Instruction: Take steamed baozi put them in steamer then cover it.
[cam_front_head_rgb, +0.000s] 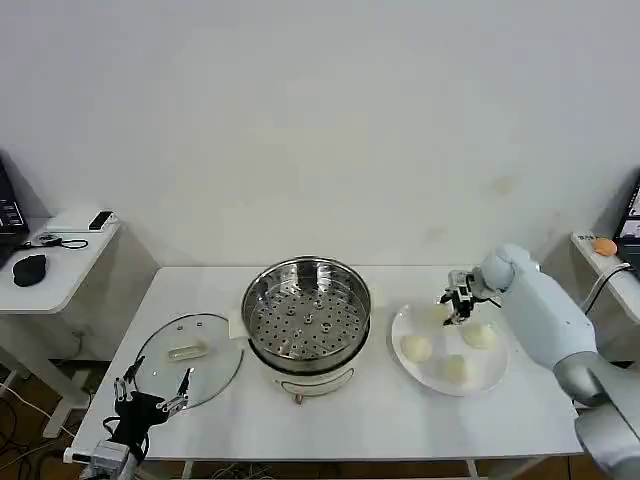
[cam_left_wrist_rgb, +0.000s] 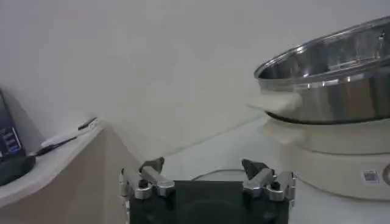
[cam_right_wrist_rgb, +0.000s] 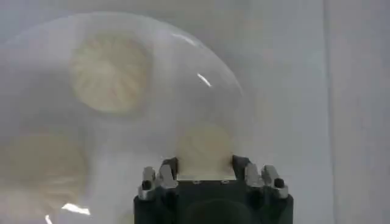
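right gripper (cam_front_head_rgb: 459, 306) down at far side of white plate (cam_front_head_rgb: 490, 382), fingers closed on one steamed baozi (cam_right_wrist_rgb: 204, 149), three more baozi on plate, steamer (cam_front_head_rgb: 306, 310) empty mid-table, cover (cam_front_head_rgb: 188, 356) flat left of it, left gripper (cam_front_head_rgb: 152, 393) spread, empty, at table's near edge

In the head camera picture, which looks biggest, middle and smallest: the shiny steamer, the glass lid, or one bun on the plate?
Largest to smallest in the head view:
1. Steamer: biggest.
2. Lid: middle.
3. Bun: clearly smallest, on the white plate.
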